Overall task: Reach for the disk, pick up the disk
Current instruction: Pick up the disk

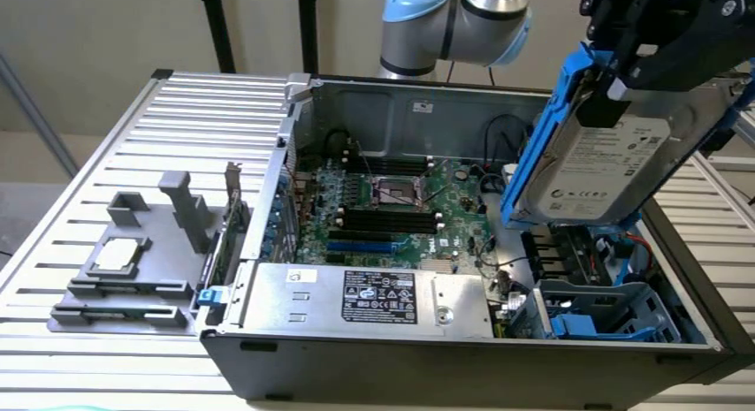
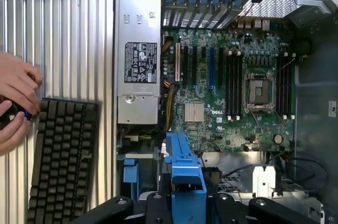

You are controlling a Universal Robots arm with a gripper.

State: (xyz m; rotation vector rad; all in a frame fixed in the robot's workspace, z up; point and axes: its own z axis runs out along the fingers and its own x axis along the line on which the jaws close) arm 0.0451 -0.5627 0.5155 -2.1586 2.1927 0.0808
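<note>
1 hand point(image 1: 625, 71) grips the disk point(image 1: 602, 168), lifted above the case point(image 1: 472, 358)

One disk point(image 1: 607, 163), one keyboard point(image 2: 62, 160) — one gripper point(image 2: 17, 84).

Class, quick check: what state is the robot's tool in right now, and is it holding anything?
Tool: closed on the disk, holding it lifted above the open computer case.
</note>
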